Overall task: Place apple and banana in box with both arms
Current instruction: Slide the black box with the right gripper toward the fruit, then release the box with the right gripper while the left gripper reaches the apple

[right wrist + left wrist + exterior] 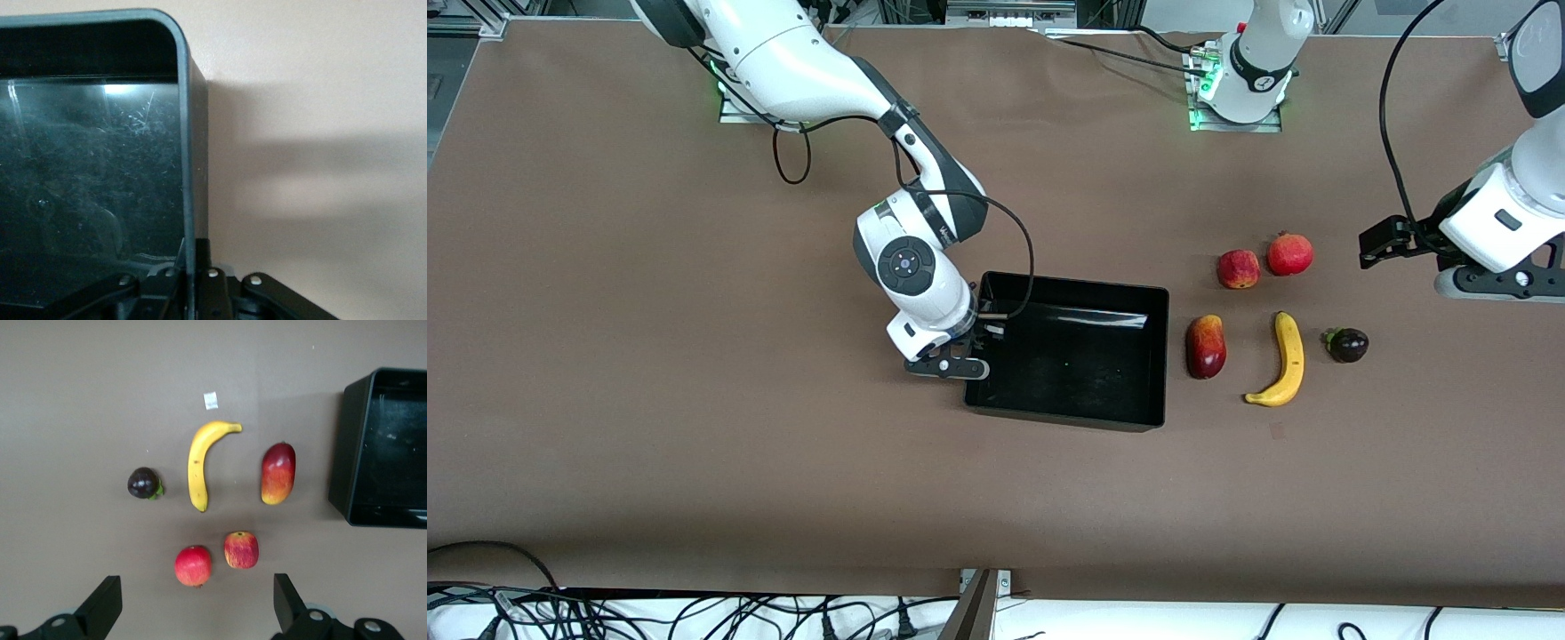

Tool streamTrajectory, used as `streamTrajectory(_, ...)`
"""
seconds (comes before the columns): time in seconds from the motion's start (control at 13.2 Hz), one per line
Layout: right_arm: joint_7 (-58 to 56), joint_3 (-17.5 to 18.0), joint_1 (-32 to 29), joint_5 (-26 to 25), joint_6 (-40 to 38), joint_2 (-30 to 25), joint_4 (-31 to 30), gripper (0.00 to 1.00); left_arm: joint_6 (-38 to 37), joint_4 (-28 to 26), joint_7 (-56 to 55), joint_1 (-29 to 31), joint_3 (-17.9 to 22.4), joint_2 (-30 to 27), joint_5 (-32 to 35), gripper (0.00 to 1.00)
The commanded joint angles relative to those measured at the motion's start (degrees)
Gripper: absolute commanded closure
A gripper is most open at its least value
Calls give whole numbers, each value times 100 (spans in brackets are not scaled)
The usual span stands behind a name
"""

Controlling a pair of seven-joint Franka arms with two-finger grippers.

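The black box [1067, 414] sits mid-table and is empty. My right gripper [980, 342] is shut on the box's wall at the right arm's end; in the right wrist view the rim [189, 167] runs between its fingers [193, 270]. The apple [1239, 268] and the banana [1282, 360] lie on the table past the box toward the left arm's end. My left gripper [1387, 242] is open and empty, up over the table beside the fruits. In the left wrist view [195, 603] the apple [241, 550], the banana [200, 463] and the box [341, 453] all show.
A brighter red round fruit [1289, 254] lies beside the apple. An oval red-yellow mango [1206, 347] lies between box and banana. A small dark purple fruit [1347, 345] lies beside the banana toward the left arm's end. A cable loops over the box's corner.
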Motion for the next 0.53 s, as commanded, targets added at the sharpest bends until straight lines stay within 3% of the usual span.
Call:
streamTrajectory(0.0,84,-60,105,90,9,112,196,100,-585,146,72,-93,-45,294,38,0)
streamTrajectory(0.15,171,-68,192,90,104,182,196,100,-974,-29,46,-120,-45,400,21,0)
streamTrajectory(0.3,93,-77,289,72,237,235,188,100,-905,-467,45,-111,-45,549,38,0)
streamTrajectory(0.45,58,-86,351,-111,237,261,188,100,-285,-1150,19,-102,-45,604,29,0)
